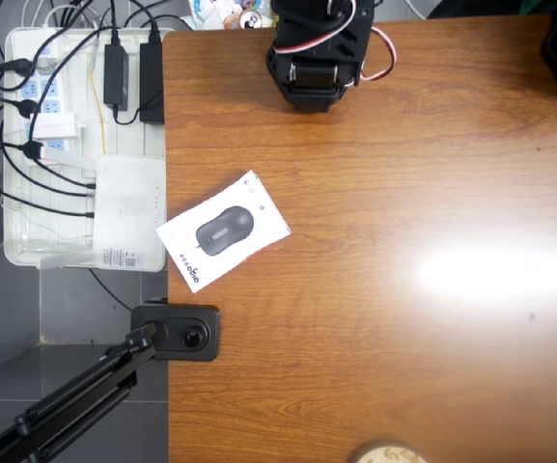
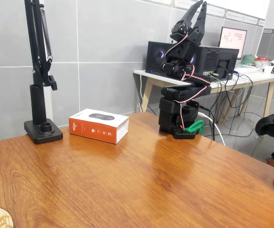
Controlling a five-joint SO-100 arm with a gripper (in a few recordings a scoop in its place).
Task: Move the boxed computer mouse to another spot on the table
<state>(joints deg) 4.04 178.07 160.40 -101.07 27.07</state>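
**Sizing up the boxed mouse before any grasp**

Scanning the overhead view from the left: a white cable tray (image 1: pixel 27 145) of power strips with a white router-like device (image 1: pixel 130 212) hangs off the table's left edge. Just right of it lies the boxed computer mouse (image 1: pixel 223 231), flat on the table (image 1: pixel 375 367), turned at an angle, near the left edge, mid-frame. A black clamp base (image 1: pixel 177 331) sits below it, close but apart.

In the fixed view the box (image 2: pixel 99 125) rests left of centre, orange-red side facing the camera, beside the black stand base (image 2: pixel 43 130).

Further right, the arm is folded upright at the table's far edge, well apart from the box. The gripper (image 2: pixel 196 10) points up, upper centre-right of the frame. Fingers look slightly parted at the tips, holding nothing.

Handling judgement:
- Likely light; thin card carton, fairly stiff along edges, may dent on broad faces if squeezed hard.
- Printed surface looks smooth, possibly slippery under the pads.
- Flat and low: a top-down pinch across the short width seems best, fingers on the two long side walls, near the middle so it stays level.
- Angled lie means the wrist needs turning to match.
- Risk: box sliding toward the table edge on contact.
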